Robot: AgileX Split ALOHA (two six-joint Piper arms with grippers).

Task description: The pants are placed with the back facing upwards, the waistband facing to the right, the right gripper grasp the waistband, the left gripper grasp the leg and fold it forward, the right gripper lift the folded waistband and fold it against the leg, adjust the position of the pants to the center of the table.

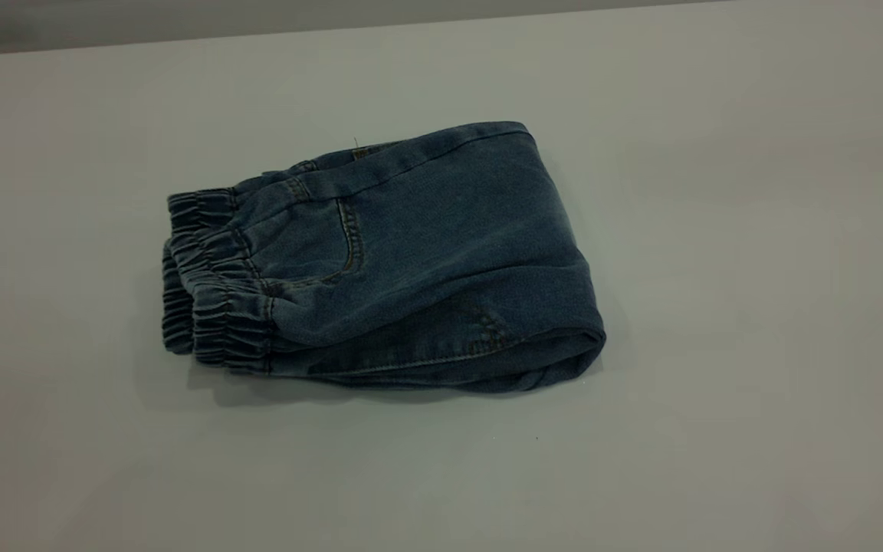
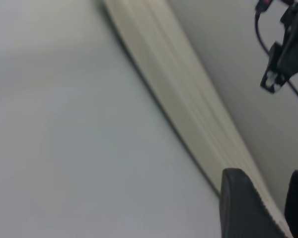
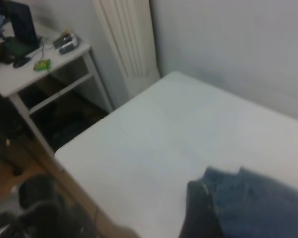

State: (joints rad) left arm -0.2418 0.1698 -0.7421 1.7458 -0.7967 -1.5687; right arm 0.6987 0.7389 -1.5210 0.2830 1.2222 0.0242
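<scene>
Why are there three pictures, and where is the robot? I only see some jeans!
The robot has two arms, each ending in a gripper, a kind of pinching hand. The big picture comes from a camera looking down at the table. On it lie small blue jeans, already folded into a bundle, with the stretchy waistband at one end. No arm shows in that picture.

The other two pictures come from little cameras fixed on the arms' wrists. The left one looks at a wall; the dark shapes at the edge are the left gripper, apart and holding nothing. The right one shows the table, a corner of the jeans, a dark finger of the right gripper, and a side desk beyond.
</scene>
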